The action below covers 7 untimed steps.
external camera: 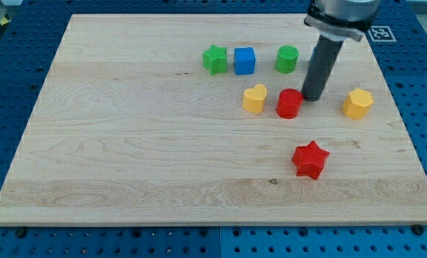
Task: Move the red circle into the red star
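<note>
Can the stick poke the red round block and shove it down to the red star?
Probably yes. My tip sits right beside the red circle, on its upper right. Nothing lies between the circle and the red star below it.

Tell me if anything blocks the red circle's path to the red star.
Nothing visible does. The board between the red circle and the red star is bare. My tip sits just to the circle's right, toward the view's top.

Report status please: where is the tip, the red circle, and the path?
My tip just right of red circle. Red star below, apart. Nothing between them.
</note>
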Motion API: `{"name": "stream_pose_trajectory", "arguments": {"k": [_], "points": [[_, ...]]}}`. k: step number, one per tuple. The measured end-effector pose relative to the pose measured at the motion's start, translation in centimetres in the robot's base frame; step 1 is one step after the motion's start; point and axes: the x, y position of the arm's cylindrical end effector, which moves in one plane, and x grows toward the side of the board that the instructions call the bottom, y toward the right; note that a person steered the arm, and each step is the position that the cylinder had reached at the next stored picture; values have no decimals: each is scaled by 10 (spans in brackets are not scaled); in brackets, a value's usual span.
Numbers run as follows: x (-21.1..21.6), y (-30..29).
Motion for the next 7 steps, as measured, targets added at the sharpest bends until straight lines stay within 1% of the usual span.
{"name": "stream_pose_trajectory", "arguments": {"k": [1,3,4,5,7], "points": [[-7,0],[-7,-40],[-6,-40],[6,-40],[55,-40]]}}
